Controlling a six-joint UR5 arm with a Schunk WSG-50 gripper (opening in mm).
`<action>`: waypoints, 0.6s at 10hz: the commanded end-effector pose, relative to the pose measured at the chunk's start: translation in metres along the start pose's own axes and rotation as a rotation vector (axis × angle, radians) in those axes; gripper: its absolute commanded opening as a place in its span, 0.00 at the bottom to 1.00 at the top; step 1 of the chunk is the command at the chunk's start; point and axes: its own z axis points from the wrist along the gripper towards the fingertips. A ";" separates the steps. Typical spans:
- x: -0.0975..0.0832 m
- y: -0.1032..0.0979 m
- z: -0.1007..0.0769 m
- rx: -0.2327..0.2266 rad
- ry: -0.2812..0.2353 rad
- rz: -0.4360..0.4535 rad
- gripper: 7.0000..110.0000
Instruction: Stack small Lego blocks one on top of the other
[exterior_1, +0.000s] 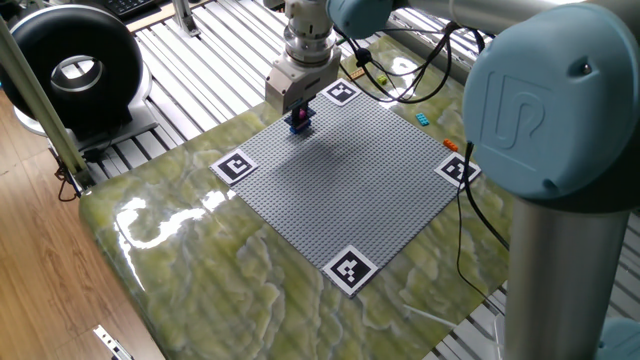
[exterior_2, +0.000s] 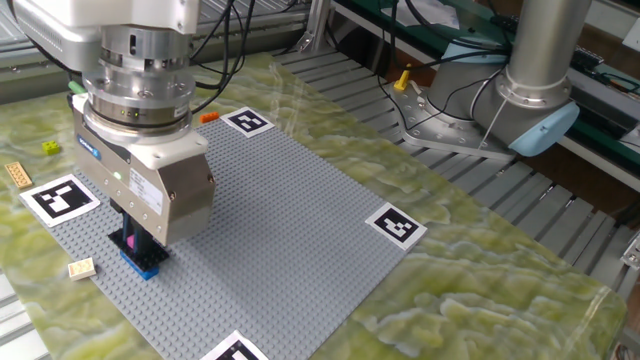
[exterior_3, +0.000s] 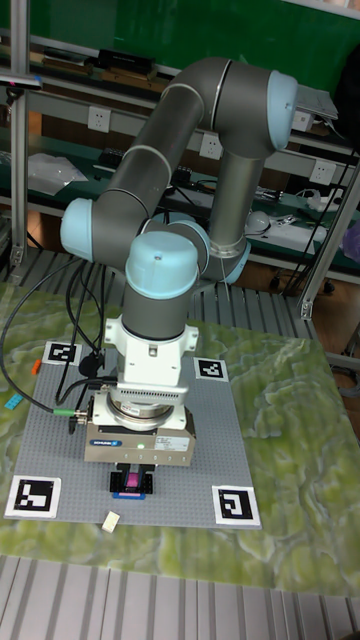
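One fixed view: the gripper (exterior_1: 300, 112) stands over the far-left part of the grey baseplate (exterior_1: 350, 190), above a magenta block (exterior_1: 299, 118) on a dark blue block (exterior_1: 300, 126). A cyan block (exterior_1: 423, 119) and an orange block (exterior_1: 451, 146) lie on the table by the far-right edge.

The other fixed view: the fingers straddle the magenta block (exterior_2: 130, 241), which sits on the dark blue block (exterior_2: 143, 262); whether they pinch it cannot be told. A tan block (exterior_2: 81, 267) lies just off the baseplate's edge; a green block (exterior_2: 50, 148) is further left.

Tall fixed view: the stacked pair (exterior_3: 133, 483) sits near the front edge, under the gripper body.
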 end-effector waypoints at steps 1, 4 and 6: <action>-0.002 0.002 0.000 -0.012 -0.001 0.008 0.00; -0.005 0.007 0.000 -0.020 -0.005 0.013 0.00; -0.007 0.006 -0.001 -0.026 -0.008 -0.001 0.00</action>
